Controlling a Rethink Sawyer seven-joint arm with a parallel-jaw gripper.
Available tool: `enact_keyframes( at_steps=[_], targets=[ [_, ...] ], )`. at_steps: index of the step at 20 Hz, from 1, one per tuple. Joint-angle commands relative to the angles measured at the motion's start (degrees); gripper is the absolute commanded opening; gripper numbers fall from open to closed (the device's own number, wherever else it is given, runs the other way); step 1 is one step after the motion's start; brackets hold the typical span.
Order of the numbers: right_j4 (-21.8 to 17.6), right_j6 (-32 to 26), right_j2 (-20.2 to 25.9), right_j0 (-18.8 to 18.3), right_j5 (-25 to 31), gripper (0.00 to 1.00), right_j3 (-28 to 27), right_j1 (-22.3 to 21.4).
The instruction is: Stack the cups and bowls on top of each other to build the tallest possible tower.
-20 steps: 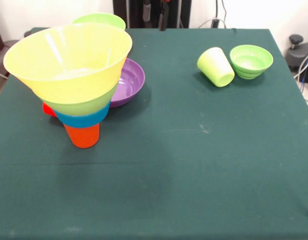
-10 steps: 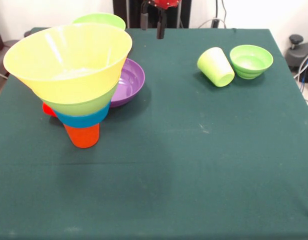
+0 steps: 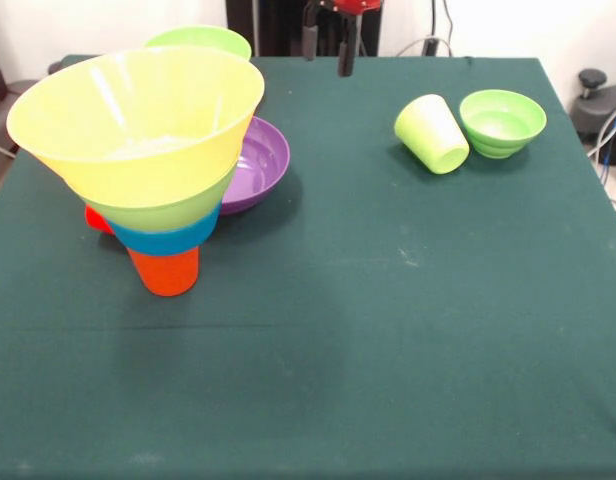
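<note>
The tower stands at the left of the front view: an orange cup mouth up, then a blue bowl, a lime green bowl and the big yellow bowl on top. A red cup peeks out behind it. A purple bowl lies beside the tower, and another lime green bowl shows behind it. A lime green cup lies on its side next to a small lime green bowl at the right. My gripper hangs open and empty at the top centre, above the cloth. The magenta bowl is hidden.
The dark green table cloth covers the table. Cables and a black stand are past the right edge. The robot's pedestal stands at the far side.
My gripper has come down into the picture and moved to the right. The cups and bowls have not moved.
</note>
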Motion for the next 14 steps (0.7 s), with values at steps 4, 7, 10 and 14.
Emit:
enact_keyframes(
  at_steps=[4,7,10,14],
  targets=[
    [0.0,2.1,6.0,1.7,8.4,1.0,3.4,-3.1],
    [1.1,2.9,6.4,2.6,10.8,1.0,4.0,-5.2],
    [1.4,4.3,6.1,4.1,10.5,1.0,3.3,-4.4],
    [1.9,6.1,5.3,6.5,8.0,1.0,0.6,-0.2]
  ],
)
